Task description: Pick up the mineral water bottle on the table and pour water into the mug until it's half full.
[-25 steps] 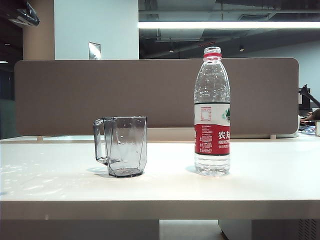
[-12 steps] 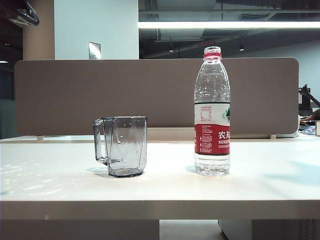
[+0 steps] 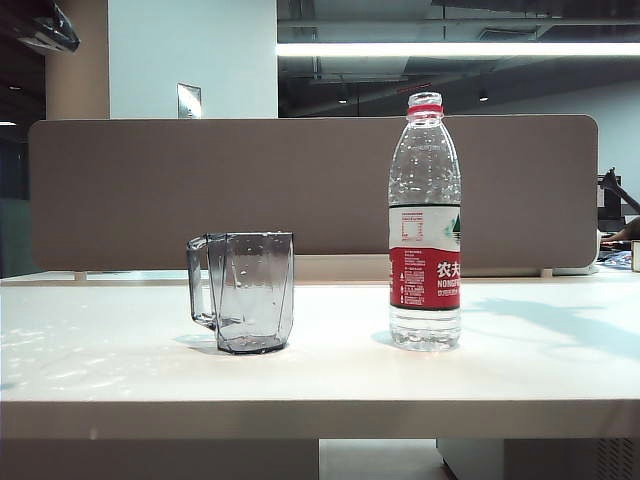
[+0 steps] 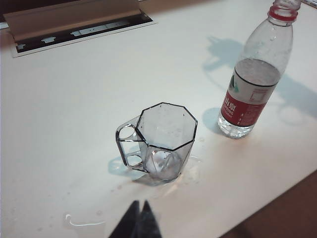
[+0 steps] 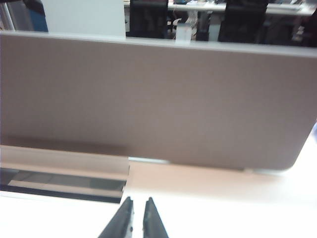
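The mineral water bottle (image 3: 425, 222) stood upright and uncapped on the table (image 3: 320, 380), well to the right of the mug (image 3: 245, 292) in the exterior view, not touching it. The mug stood upright, its handle turned away from the bottle. The left gripper (image 4: 138, 218) hung above the table near the mug, fingertips pressed together, holding nothing. The right gripper (image 5: 137, 218) faced the brown partition (image 5: 158, 99) beyond the mug, fingertips a narrow gap apart, holding nothing.
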